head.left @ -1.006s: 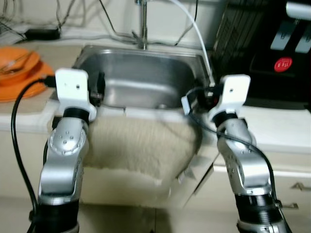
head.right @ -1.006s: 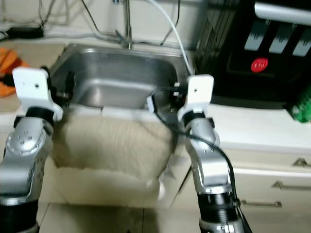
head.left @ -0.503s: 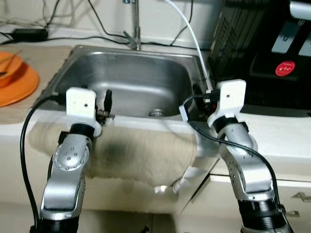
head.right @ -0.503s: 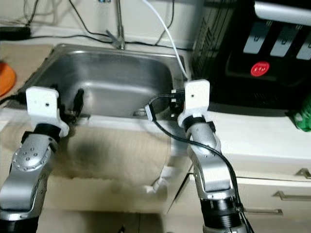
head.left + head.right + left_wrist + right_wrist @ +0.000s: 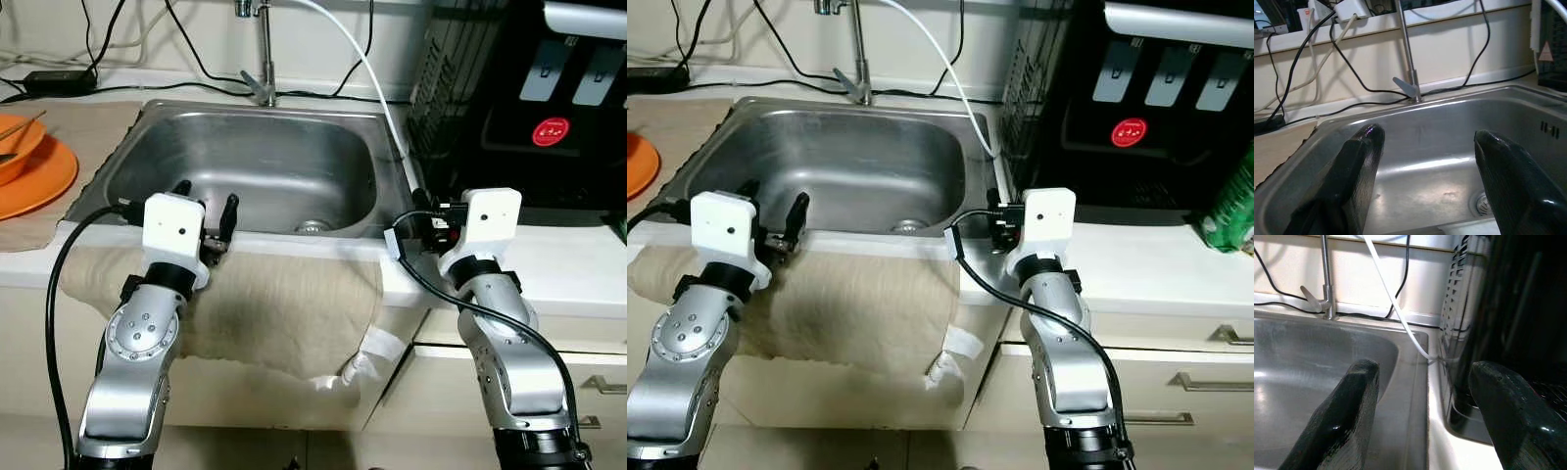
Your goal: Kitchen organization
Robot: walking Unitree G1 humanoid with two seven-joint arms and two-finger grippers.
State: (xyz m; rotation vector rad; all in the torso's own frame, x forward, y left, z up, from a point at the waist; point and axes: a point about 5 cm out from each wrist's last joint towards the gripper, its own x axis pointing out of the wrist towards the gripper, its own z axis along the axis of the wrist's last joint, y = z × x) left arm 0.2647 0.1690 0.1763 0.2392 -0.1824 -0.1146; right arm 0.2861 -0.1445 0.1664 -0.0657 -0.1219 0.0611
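A beige towel (image 5: pixel 274 304) hangs over the front edge of the counter, below the steel sink (image 5: pixel 255 166). My left gripper (image 5: pixel 206 201) is open just above the towel's upper edge at the sink's front rim. In the left wrist view its two black fingers (image 5: pixel 1359 166) stand wide apart with only the sink basin between them. My right gripper (image 5: pixel 1422 416) is open too, at the sink's front right corner beside the towel's right end. It has nothing between its fingers (image 5: pixel 1352 406).
A faucet (image 5: pixel 263 49) and a white hose (image 5: pixel 382 88) stand behind the sink. An orange plate (image 5: pixel 44 176) with a bowl sits on the left counter. A black appliance (image 5: pixel 549 98) fills the right counter, with a green package (image 5: pixel 1229 206) beside it. Drawers (image 5: pixel 1176 382) lie below.
The whole view has shifted, so the camera has moved. The towel now hangs flatter down the counter front. The left gripper's fingers show spread apart over the rim.
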